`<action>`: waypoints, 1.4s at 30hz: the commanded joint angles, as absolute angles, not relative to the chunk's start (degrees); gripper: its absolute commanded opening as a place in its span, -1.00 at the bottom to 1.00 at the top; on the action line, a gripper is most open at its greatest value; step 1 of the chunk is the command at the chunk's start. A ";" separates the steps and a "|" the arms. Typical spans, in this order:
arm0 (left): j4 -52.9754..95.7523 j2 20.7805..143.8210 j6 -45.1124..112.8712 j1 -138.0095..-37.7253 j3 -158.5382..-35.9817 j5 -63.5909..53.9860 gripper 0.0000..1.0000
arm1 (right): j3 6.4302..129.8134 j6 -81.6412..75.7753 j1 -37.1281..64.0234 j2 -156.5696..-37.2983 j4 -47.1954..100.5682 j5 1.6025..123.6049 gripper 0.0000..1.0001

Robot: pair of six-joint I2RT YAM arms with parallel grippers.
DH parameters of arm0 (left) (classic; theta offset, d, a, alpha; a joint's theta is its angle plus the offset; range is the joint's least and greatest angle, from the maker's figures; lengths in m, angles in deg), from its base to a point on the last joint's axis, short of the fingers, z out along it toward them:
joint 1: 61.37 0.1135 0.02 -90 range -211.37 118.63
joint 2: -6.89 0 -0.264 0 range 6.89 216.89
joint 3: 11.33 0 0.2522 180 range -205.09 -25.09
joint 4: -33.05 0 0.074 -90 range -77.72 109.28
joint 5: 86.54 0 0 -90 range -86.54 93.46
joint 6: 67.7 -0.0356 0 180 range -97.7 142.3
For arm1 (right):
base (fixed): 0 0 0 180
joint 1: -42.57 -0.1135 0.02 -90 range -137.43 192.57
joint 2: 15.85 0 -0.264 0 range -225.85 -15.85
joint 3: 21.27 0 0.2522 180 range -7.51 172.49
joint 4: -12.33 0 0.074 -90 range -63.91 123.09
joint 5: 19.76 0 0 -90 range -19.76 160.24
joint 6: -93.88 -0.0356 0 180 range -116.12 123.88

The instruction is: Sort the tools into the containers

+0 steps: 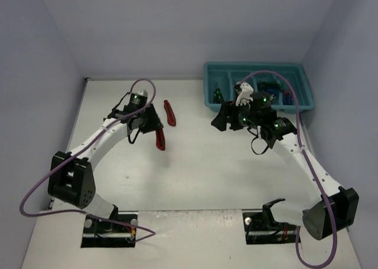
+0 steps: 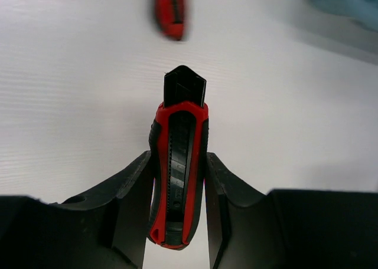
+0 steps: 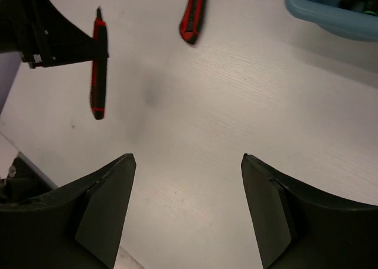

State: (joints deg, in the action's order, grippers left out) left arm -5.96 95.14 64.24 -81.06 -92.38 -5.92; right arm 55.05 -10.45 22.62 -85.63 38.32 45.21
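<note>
My left gripper point(image 2: 177, 163) is shut on a red-and-black utility knife point(image 2: 179, 163), both jaws pressing its sides and its black tip pointing away. From above, that knife point(image 1: 159, 138) hangs under the left gripper point(image 1: 155, 127) at mid-left of the table. A second utility knife point(image 1: 170, 112) lies flat just beyond it, also seen as the knife point(image 3: 192, 12). My right gripper point(image 3: 188, 158) is open, with nothing between its fingers, and hovers over bare table in front of the teal tray point(image 1: 258, 69). The tray holds green-handled point(image 1: 217, 95) and blue-handled tools point(image 1: 277, 86).
The tray sits at the back right against the blue wall, its near rim point(image 3: 331, 15) close to the right gripper point(image 1: 227, 118). Blue walls enclose the white table on three sides. Both arm bases stand at the near edge.
</note>
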 commanded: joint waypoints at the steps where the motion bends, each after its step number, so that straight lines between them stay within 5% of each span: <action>1: 4.98 89.04 73.41 -87.71 -96.37 -10.28 -1.00 | 56.13 -12.91 20.45 -84.61 28.99 38.87 0.41; 27: 17.51 88.33 86.92 -102.49 -100.95 -3.23 -1.00 | 59.51 -9.26 10.61 -91.02 26.87 44.85 0.29; 30: 18.23 88.25 87.05 -102.47 -100.76 -4.45 -1.00 | 59.93 -9.13 10.38 -92.28 26.77 45.31 0.14; 37: 15.10 89.81 84.04 -102.07 -104.88 -6.42 -1.00 | 61.28 -9.51 9.00 -93.38 26.62 47.93 -0.72; 39: 14.34 90.34 83.65 -101.55 -105.09 -6.37 -0.76 | 61.85 -9.02 9.02 -93.38 26.71 50.17 -0.98; 42: 10.79 91.02 80.99 -99.80 -105.87 -6.24 -0.14 | 62.28 -8.43 9.87 -93.87 26.86 52.34 -1.00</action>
